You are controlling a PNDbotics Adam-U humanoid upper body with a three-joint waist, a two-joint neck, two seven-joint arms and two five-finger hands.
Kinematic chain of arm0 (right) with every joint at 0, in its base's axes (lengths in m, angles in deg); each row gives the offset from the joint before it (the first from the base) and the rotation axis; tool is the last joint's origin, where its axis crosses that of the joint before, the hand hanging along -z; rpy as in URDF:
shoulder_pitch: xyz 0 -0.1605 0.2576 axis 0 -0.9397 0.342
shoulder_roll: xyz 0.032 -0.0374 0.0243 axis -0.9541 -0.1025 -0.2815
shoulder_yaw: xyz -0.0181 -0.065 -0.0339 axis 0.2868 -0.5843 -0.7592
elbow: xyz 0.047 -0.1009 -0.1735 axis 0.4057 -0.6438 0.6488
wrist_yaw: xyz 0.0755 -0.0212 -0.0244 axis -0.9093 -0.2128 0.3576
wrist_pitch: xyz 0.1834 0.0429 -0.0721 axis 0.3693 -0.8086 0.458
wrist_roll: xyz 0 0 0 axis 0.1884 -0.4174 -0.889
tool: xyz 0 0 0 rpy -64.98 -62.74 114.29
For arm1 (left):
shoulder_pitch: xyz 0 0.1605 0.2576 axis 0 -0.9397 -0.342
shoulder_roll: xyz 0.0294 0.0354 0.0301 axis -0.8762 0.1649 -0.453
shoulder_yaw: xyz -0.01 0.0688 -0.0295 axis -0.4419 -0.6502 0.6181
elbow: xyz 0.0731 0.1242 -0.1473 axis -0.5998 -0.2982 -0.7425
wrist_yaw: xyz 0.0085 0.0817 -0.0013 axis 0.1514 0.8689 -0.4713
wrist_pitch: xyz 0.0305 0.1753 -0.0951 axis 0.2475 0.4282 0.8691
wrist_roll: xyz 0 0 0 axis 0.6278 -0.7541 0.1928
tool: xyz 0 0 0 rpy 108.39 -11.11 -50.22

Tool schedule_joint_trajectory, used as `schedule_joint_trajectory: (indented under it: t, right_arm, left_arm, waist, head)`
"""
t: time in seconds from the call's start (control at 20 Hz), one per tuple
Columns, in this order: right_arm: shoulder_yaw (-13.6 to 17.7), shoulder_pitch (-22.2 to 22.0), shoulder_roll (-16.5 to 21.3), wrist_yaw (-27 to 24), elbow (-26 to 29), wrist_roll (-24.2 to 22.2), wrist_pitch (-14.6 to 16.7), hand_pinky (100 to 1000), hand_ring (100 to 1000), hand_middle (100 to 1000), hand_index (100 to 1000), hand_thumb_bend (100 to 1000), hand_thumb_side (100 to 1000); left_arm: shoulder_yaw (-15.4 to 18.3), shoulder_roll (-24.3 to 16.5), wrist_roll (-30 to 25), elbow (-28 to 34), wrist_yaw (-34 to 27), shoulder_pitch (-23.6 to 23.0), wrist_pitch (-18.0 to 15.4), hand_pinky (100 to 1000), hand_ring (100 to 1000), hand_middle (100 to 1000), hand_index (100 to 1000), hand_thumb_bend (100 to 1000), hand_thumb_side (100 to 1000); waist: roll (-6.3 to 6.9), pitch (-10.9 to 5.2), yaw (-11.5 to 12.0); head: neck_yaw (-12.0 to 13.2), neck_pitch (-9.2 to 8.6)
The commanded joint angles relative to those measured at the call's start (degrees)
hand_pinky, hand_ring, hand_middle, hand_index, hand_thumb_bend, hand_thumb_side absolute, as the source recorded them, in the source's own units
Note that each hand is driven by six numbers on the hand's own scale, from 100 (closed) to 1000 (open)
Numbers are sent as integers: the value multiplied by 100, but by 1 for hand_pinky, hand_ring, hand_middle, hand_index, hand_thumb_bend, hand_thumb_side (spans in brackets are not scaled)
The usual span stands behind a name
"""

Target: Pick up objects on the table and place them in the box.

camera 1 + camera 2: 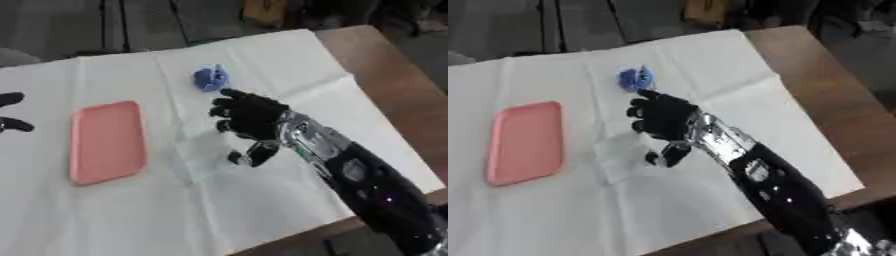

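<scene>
In the left eye view, a wooden table [398, 90] is carrying a white cloth [262, 210] that covers most of its top. A small blue object [210, 78], crumpled in shape and too unclear to name, is lying near the cloth's far edge, toward the middle. A flat pink tray [107, 141] with rounded corners, seemingly serving as the box, is lying near the cloth's left edge, well apart from the blue object; nothing is showing inside it. The robot's right hand [252, 120] is reaching in from the lower right corner, with the black and silver forearm crossing the cloth diagonally. Its fingers are spread and only slightly bent, holding nothing, with the fingertips just beside the blue object on its near side. The thumb is pointing down toward the cloth. This looks like an approach for a grasp. The left hand [12, 112] is showing only as dark fingers at the left edge, and whether they are curled cannot be told.

In the right eye view, the same right hand is hovering with spread fingers, its uppermost fingertip almost at the blue object; whether they are touching cannot be told. The tray is lying flat and untouched. The left hand is not showing here.
</scene>
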Motion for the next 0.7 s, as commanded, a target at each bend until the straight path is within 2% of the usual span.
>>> schedule_joint_trajectory:
  t: [0.05,0.2,0.35,0.6,0.7]
  right_arm:
    - [67,250,284,-374,429,-92,-41,1000,946,855,454,339,303]
    - [45,410,374,-573,556,-197,-52,1000,947,857,456,350,307]
    - [53,728,423,-775,399,-271,-109,1000,945,855,456,339,306]
    - [69,869,419,-909,250,-301,-160,1000,939,853,461,318,305]
    - [115,1053,401,-948,47,-340,-250,1000,935,851,461,304,302]
  left_arm:
    - [-6,-114,-3,65,-27,36,-7,574,791,944,959,166,878]
    - [-9,-108,-7,69,-30,42,-9,574,791,944,959,166,877]
    - [-28,-79,-22,88,-52,101,-9,574,792,944,959,167,875]
    - [-37,-62,-34,101,-72,144,-4,575,791,944,960,167,874]
    - [-79,-35,-64,124,-100,240,-2,575,790,944,960,166,873]
  waist:
    - [5,-84,10]
    - [9,-74,42]
    - [18,-29,150]
    - [31,7,210]
    - [41,82,377]
  head:
    - [0,36]
    - [-6,29]
    - [-32,-10]
    - [-42,-48]
    - [-118,-131]
